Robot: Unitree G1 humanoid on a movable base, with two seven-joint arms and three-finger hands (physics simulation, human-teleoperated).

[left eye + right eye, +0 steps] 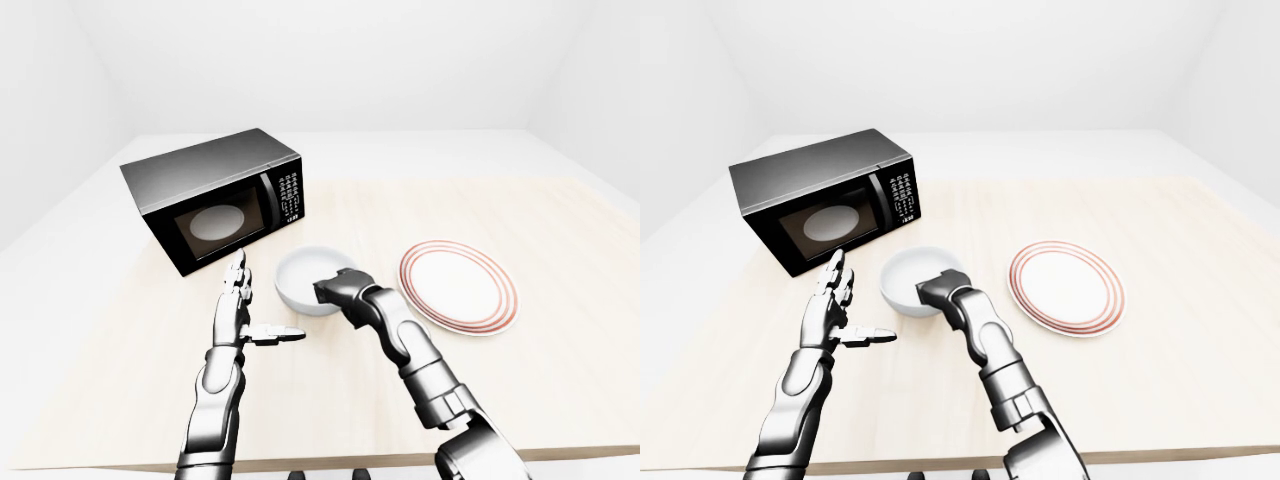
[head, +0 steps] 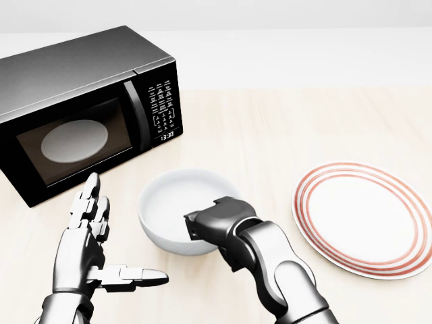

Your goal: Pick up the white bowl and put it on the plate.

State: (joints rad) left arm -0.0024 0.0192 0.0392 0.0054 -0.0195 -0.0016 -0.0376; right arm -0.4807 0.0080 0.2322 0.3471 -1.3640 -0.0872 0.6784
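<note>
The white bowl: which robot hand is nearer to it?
Right. The right robot hand grips the white bowl at its near rim; the left robot hand hangs open, apart, on the bowl's left.

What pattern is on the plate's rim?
Concentric red rings on the white plate, clearest in the head view.

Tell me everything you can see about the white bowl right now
The white bowl is a plain, round, shallow dish with a smooth matte surface, empty inside. It sits upright on the light wooden table, below the microwave and left of the red-ringed plate in the head view, not touching either. The right hand is closed over its near rim. The left hand stands open beside it, apart.
</note>
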